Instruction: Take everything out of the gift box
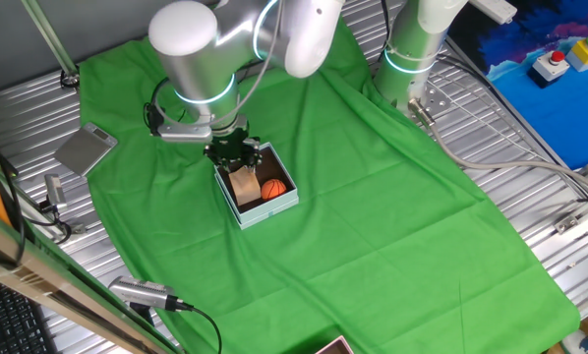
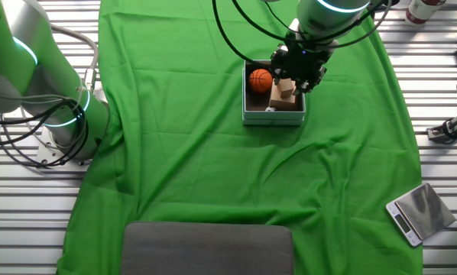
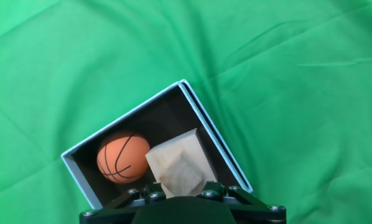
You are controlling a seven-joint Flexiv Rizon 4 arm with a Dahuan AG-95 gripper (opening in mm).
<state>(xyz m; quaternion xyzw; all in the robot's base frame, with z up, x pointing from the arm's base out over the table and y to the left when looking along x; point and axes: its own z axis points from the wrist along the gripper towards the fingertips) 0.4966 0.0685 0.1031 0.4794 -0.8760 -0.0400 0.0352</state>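
Tan wooden block (image 3: 176,168) sits tilted right at the gripper (image 3: 180,194), apparently pinched in it though fingertips are hidden; beside it orange basketball (image 3: 122,157) lies in the gift box (image 3: 206,129), dark inside, pale walls; box on green cloth (image 3: 285,74); beyond, grey scale (image 2: 419,211) on slatted table (image 1: 530,157).

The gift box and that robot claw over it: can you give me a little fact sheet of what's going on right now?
Box: gift box, pale blue outside, dark inside, on green cloth
Inside, visible: orange basketball; wooden block, tilted; apparently part of a soccer ball
Soccer ball: apparently partly seen in the box, beside the block
Gripper: gripper directly above the block, at the box
Grip: cannot tell whether the fingers are closed on the block
Taken out so far: nothing lies on the cloth
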